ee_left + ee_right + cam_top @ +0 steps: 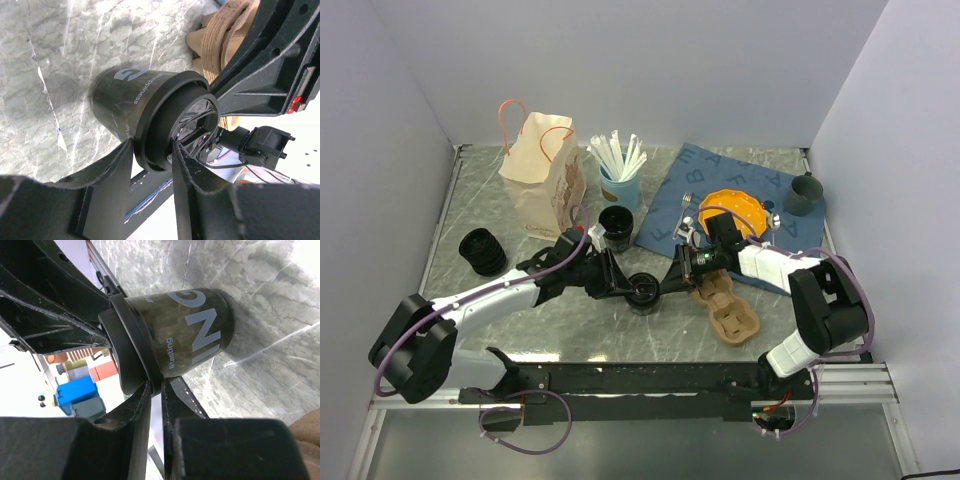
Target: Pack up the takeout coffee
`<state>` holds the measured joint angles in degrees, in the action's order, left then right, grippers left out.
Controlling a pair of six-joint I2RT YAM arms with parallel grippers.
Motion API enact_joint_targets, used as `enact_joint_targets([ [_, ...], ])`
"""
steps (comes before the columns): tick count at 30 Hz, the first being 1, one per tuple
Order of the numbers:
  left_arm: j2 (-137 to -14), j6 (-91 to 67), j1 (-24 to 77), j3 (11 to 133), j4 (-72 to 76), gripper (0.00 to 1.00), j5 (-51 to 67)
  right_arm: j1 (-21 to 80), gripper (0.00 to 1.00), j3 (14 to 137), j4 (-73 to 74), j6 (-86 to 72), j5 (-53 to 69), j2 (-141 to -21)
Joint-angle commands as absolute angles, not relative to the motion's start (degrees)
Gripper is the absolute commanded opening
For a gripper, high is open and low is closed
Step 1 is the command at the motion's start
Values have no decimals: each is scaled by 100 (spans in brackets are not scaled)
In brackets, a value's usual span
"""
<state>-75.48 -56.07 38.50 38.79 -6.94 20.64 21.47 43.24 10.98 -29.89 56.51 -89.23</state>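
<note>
Centrally, glossy black takeout coffee (643, 291) on marbled table (600, 332), L gripper (152, 147), R gripper (156, 385) both clamped on its round lid (165, 100).

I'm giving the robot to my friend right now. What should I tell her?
Left gripper: shut on the lid rim of the takeout coffee.
Right gripper: shut on the same rim, from the opposite side.
Takeout coffee: upright on the table, lid on, between the two arms.
Nearby: paper bag stands at the back left; cardboard cup carrier lies just right of the cup.
Done: cup gripped.
Left: nothing is packed yet. The cup needs lifting and packing, probably into the carrier or bag.
</note>
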Motion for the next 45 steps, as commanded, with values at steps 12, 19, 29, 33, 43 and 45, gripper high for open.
enact_joint_targets([
  [12,-8226,-5344,4069,3612,-2549,41,642,2294,35,5273,2478,-2514,4649,-8288],
  [19,-8262,-5326,4104,3682,-2593,41,598,2268,36,5747,2645,-2321,4790,-8464],
  [29,-8288,-5265,4131,3718,-2645,41,580,2241,38,6109,3102,-1512,4729,-9096],
  [33,-8235,-5273,4131,3700,-2654,41,554,2232,38,5924,2971,-1538,4746,-9123],
  [43,-8200,-5291,4148,3691,-2681,41,536,2250,34,5678,2540,-1748,4913,-9492],
  [45,-8174,-5300,4148,3683,-2733,41,501,2241,32,5573,2444,-1802,4922,-9562],
])
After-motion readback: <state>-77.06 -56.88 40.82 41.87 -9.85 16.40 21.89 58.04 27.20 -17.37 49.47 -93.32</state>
